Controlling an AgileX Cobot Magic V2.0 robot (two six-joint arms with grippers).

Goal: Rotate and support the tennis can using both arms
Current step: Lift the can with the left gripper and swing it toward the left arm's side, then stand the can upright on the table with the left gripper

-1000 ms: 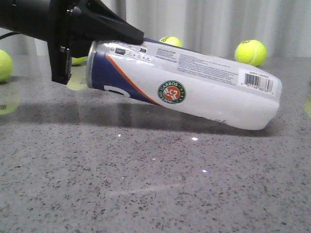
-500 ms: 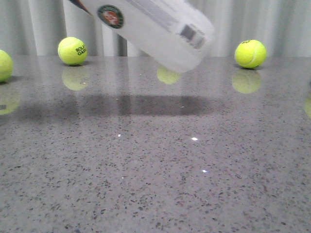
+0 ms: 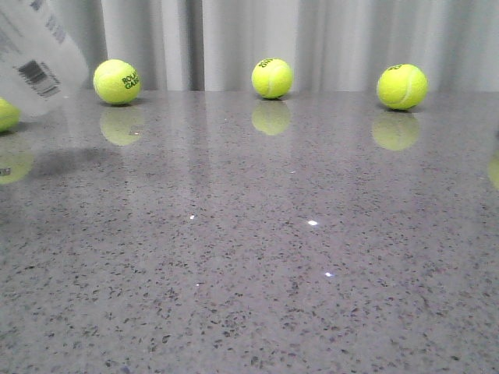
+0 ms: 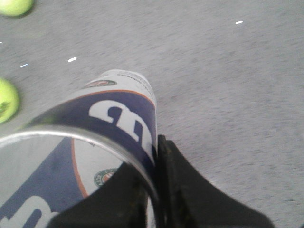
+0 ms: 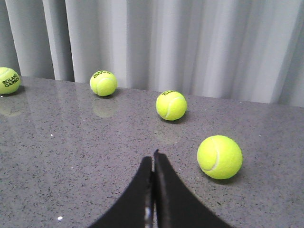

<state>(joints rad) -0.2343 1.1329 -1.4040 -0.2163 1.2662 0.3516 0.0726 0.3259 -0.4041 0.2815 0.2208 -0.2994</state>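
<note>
Front view: tennis can point(image 3: 35, 62) is seen lifted off the table, upper left of frame.
Left gripper point(image 4: 154, 190): clamped on the can's metal rim.
Right gripper point(image 5: 153, 190): pressed together, nothing held.
Handling: judged light, stiff, slick plastic; free end should be supported.

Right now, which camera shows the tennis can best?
The left wrist view: the tennis can fills it, with silver rim, navy label and emblem, gripped by the left arm's fingers. The front view catches only its barcode end at the left edge. The right wrist view shows none of it.
</note>
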